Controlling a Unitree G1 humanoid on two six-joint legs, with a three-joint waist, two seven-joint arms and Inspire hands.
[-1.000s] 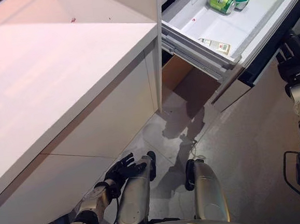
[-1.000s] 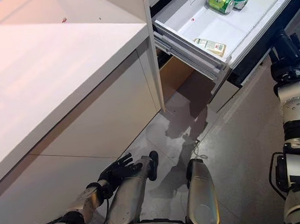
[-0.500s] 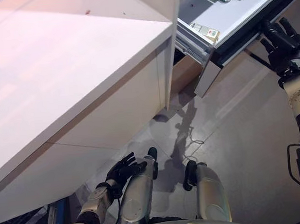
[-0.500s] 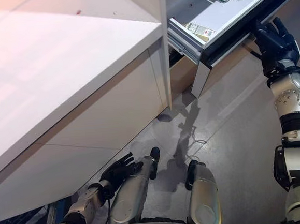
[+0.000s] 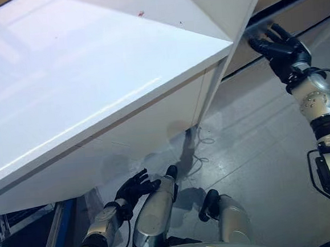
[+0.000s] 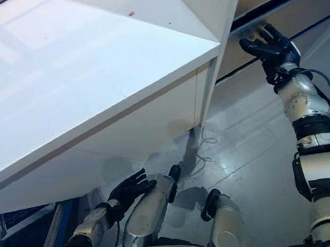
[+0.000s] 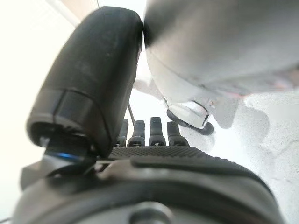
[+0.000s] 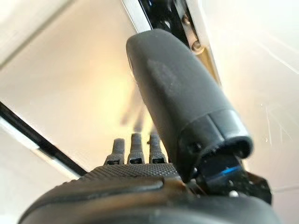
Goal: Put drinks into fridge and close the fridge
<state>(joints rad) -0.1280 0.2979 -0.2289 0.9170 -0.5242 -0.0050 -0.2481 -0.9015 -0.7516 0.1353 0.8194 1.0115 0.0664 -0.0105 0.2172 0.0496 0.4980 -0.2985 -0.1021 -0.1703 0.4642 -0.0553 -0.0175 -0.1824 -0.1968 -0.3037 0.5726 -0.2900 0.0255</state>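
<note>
So the big change: a second ago the fridge drawer (image 6: 270,13) is pulled way out, with green drink cans and a small flat carton sitting in the white tray. Half a second ago it's partway in. Now the tray and the drinks are out of sight entirely, and only the beige drawer front with its dark seam lines shows up at 1 o'clock. The whole view has also swung, so part of that is the robot's head moving, but the drawer itself is clearly pushed home or very nearly.

The right hand (image 6: 270,49) is up at 1 o'clock with straight, spread fingers, palm toward the drawer front, not gripping anything. Its wrist view shows the fingers (image 8: 135,149) reaching at the beige panel, but whether they actually touch it is hard to say.

The left hand (image 5: 134,187) hangs low at 7 o'clock near the floor, fingers loose and relaxed, holding nothing.

The white counter (image 5: 93,77) fills the 10 o'clock side.

Meaning for the task: the drinks look to be inside, and the closing looks basically done. Maybe one last nudge if a gap is left, which these views can't confirm.
</note>
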